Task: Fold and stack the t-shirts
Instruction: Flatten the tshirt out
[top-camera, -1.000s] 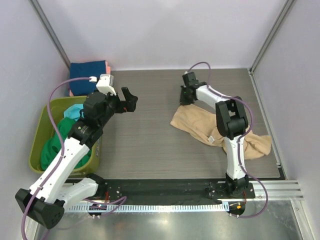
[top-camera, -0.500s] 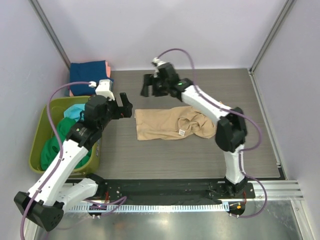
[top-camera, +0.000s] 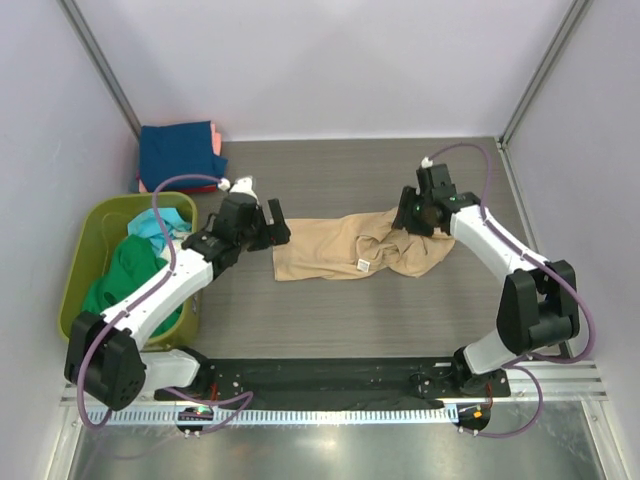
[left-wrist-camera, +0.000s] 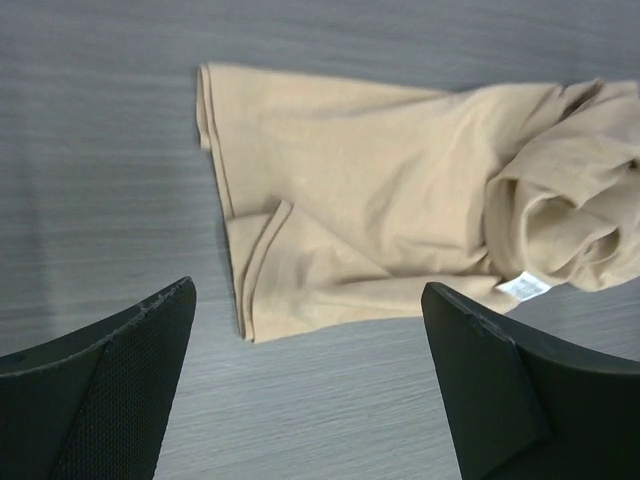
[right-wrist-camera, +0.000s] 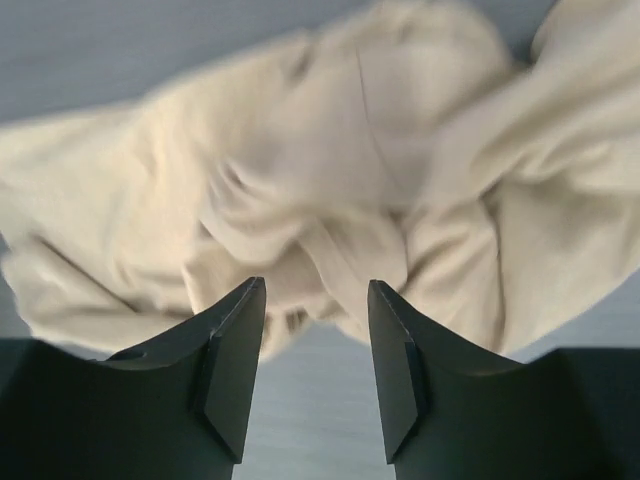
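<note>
**Pincers.** My left pincer (left-wrist-camera: 308, 292) has its jaws spread wide with nothing between them. It is poised over the left hem of the tan t-shirt (left-wrist-camera: 380, 200). My right pincer (right-wrist-camera: 315, 288) has its jaws parted and empty, and hangs just above the bunched right end of the same garment.

**Location.** The tan t-shirt lies across the middle of the surface (top-camera: 330, 170), running left to right, away from all four edges.

**Condition of the garment.**
- The left half lies fairly flat, with a stitched hem along its edge and one flap doubled over on the near side.
- The right half is a heap of soft creases and rolled folds.
- A small white label (left-wrist-camera: 523, 286) shows at the near side of that heap.
- The cloth is thin, matte and limp, and I judge it will hold no shape unaided.

**Progress (my assessment).**
- Done: a folded stack (top-camera: 178, 165) sits in the far left corner, with a navy blue t-shirt (top-camera: 175, 145) on top, a pink t-shirt (top-camera: 217, 142) showing at its edge and a red t-shirt (top-camera: 195, 187) beneath.
- In hand: the tan t-shirt, neither flattened nor folded.
- Not yet started: a green t-shirt (top-camera: 125, 275) and a teal t-shirt (top-camera: 150, 225), crumpled in the olive-green bin (top-camera: 72, 290) by the left edge.
- I cannot count the layers exactly.

**Other materials.** The surface is grey, wood-grained, smooth and rigid. The bin is hard plastic, rectangular with rounded corners.
</note>
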